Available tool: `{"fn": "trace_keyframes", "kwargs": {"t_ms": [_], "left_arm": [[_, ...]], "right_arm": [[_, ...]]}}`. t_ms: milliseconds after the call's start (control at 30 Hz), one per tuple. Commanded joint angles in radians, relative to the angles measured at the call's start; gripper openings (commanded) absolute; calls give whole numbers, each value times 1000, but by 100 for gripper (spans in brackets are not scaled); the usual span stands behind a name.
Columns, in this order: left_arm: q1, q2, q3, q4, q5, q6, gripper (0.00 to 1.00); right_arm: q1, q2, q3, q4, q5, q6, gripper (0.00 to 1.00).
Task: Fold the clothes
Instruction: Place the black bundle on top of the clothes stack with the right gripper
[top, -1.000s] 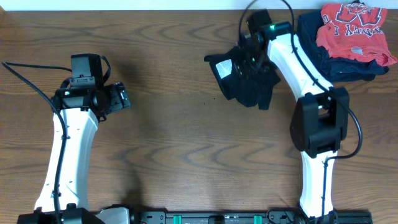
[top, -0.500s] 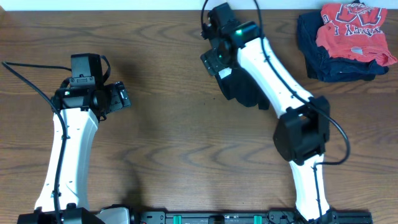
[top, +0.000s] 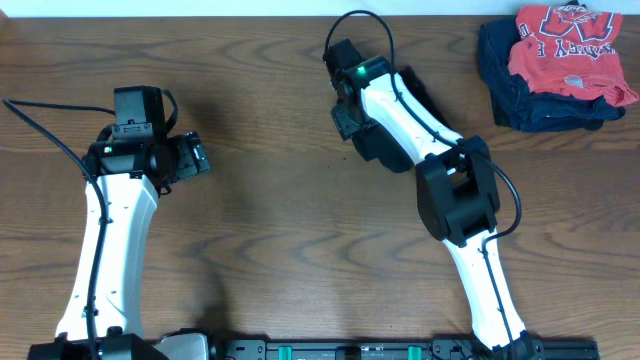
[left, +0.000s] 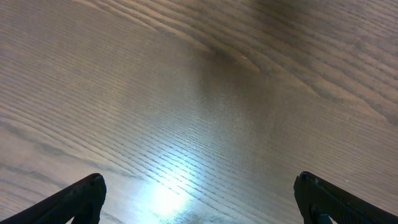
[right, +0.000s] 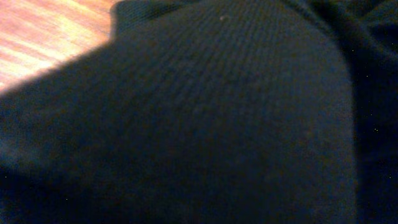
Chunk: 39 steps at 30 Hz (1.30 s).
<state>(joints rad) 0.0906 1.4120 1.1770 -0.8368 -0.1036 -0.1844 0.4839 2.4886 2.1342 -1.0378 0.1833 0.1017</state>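
The clothes (top: 386, 152) are a bunched heap of black fabric at the back centre of the table, mostly covered by my right arm. My right gripper (top: 345, 120) hangs at the heap's left edge, pressed down into it. In the right wrist view black fabric (right: 217, 112) fills almost the whole picture and hides the fingers, so I cannot say whether they grip it. My left gripper (top: 196, 155) rests far to the left; in its wrist view the gripper (left: 199, 183) stands open over bare wood with nothing between the fingertips (left: 87, 190).
A red T-shirt (top: 570, 40) with white lettering lies on a dark navy folded garment (top: 520, 95) in the back right corner. The wooden table (top: 280, 250) spreads between both arms.
My right arm has swung left and drawn its wrist down over the black heap. The raised flap with the white tag no longer shows. The left arm has not moved.
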Motion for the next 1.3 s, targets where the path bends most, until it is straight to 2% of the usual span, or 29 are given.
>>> {"fn": "trace_keyframes", "kwargs": {"t_ms": [0, 67, 100, 133, 367, 500, 600, 667, 733, 1000, 1167, 1267], "left_arm": [[5, 6, 11, -3, 7, -11, 98], [5, 6, 11, -3, 7, -11, 98], [5, 6, 11, -3, 7, -11, 98], [5, 6, 11, -3, 7, -11, 98], [5, 6, 11, -1, 7, -12, 98], [5, 6, 11, 2, 7, -12, 98], [5, 6, 11, 2, 7, -11, 98], [5, 6, 11, 5, 7, -11, 98], [5, 6, 11, 11, 6, -12, 98], [5, 6, 11, 16, 6, -11, 98], [5, 6, 11, 16, 6, -11, 98], [5, 6, 11, 17, 6, -11, 98]], "right_arm": [[5, 100, -12, -27, 67, 74, 52], [5, 111, -12, -41, 111, 100, 18], [3, 111, -12, -47, 120, 105, 7], [0, 111, -12, -50, 118, 105, 1], [-40, 4, 43, -117, 80, 91, 1], [-77, -132, 77, -125, 67, -32, 1], [-107, -246, 82, -110, 64, -251, 1], [-128, -320, 82, -110, 55, -506, 1], [-147, -375, 82, -110, 58, -696, 1], [-281, -498, 82, -23, 108, -1279, 1], [-408, -492, 82, 154, 89, -1410, 1], [-510, -481, 82, 294, -14, -1483, 1]]}}
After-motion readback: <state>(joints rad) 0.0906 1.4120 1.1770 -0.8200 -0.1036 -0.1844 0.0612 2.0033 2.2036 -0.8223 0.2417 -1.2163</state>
